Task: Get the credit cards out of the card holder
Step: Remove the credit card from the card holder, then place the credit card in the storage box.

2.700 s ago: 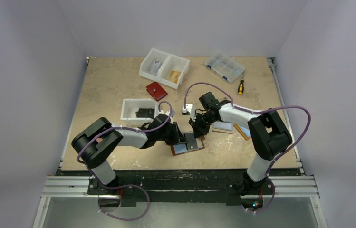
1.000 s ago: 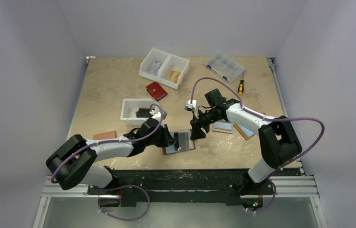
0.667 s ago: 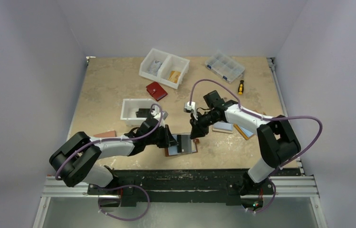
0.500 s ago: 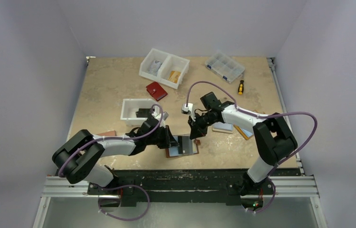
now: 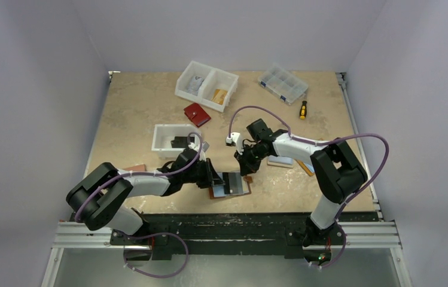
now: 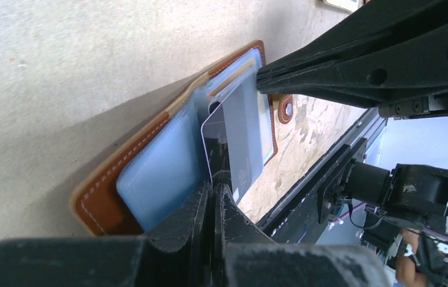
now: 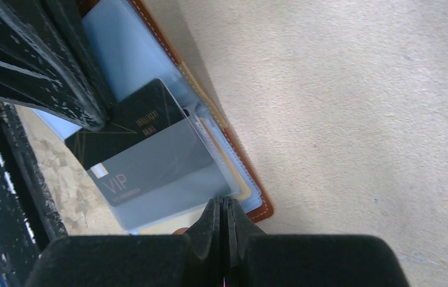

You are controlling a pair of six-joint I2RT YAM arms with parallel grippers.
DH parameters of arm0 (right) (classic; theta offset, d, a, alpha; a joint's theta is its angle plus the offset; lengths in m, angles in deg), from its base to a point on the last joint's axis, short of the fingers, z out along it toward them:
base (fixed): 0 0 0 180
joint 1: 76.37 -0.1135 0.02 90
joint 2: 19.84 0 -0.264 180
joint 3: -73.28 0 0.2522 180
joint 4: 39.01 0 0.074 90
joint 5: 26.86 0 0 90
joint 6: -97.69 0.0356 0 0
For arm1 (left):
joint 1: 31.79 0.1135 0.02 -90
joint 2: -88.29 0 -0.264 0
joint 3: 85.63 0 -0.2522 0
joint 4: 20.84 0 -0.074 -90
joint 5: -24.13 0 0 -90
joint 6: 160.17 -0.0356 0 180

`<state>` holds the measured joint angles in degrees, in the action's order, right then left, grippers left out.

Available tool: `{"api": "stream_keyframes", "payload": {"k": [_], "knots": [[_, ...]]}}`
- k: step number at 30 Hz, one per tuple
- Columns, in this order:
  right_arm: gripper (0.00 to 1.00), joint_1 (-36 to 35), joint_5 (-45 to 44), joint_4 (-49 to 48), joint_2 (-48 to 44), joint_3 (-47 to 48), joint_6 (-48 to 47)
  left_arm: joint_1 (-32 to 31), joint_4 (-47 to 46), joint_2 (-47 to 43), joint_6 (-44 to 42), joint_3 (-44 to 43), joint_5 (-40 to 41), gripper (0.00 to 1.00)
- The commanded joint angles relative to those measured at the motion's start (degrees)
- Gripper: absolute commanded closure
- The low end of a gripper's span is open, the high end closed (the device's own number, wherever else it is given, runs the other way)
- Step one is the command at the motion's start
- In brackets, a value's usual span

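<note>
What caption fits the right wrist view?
Closed right gripper at the clear sleeve over a dark VIP card in the open card holder.

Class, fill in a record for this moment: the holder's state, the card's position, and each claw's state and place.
Card holder: lying open on the table, blue inner panels up
Dark card: partly out of its clear sleeve, not yet free
Left claw: shut, tips at the card's exposed end; grip unclear
Right claw: shut, tips at the sleeve's edge
</note>
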<state>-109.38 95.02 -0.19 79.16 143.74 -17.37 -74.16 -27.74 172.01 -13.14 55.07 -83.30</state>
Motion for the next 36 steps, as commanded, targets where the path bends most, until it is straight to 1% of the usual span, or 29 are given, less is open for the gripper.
{"api": "stream_keyframes", "payload": {"k": [1, 7, 11, 15, 18, 20, 28, 31, 33, 36], "knots": [[1.0, -0.2, -6.68, -1.77, 1.08, 0.33, 1.06, 1.65, -0.22, -2.97, 0.71, 1.37, -0.89, 1.0], [1.0, -0.22, -7.17, -1.77, 1.28, 0.33, 0.99, 3.66, 2.91, -5.93, 0.78, 2.62, -1.18, 1.0], [1.0, -0.23, -6.54, -1.4, 0.96, 0.57, 0.76, 4.98, 5.35, -8.34, -0.86, 2.96, -1.3, 1.0], [0.99, -0.23, -2.0, -0.3, -0.33, 1.41, 0.16, 6.28, 11.19, -11.88, -4.67, 1.95, -0.72, 1.0], [0.91, -0.25, 0.84, 1.71, -2.04, 2.59, -1.78, 7.28, 15.82, -14.71, -7.89, 0.68, 0.09, 1.0], [0.83, -0.2, 2.6, 3.57, -3.31, 3.41, -3.57, 7.51, 17.82, -16.26, -9.69, -0.05, 0.63, 1.0], [0.49, 0.41, 12.56, 12.27, -7.01, 6.29, -13.29, 7.57, 20.51, -18.42, -15.73, -3.82, -0.43, 1.0], [0.37, 0.77, 17.25, 15.68, -7.53, 7.63, -17.58, 7.57, 20.5, -18.75, -18.14, -5.29, -1.29, 1.0], [0.31, 0.84, 20.09, 17.3, -7.57, 8.58, -19.43, 7.56, 19.55, -18.81, -18.94, -5.74, -2.46, 1.0], [0.27, 0.94, 22.69, 18.53, -6.61, 9.68, -20.93, 7.53, 17.66, -18.2, -19.62, -6.14, -4.12, 1.0]]}}
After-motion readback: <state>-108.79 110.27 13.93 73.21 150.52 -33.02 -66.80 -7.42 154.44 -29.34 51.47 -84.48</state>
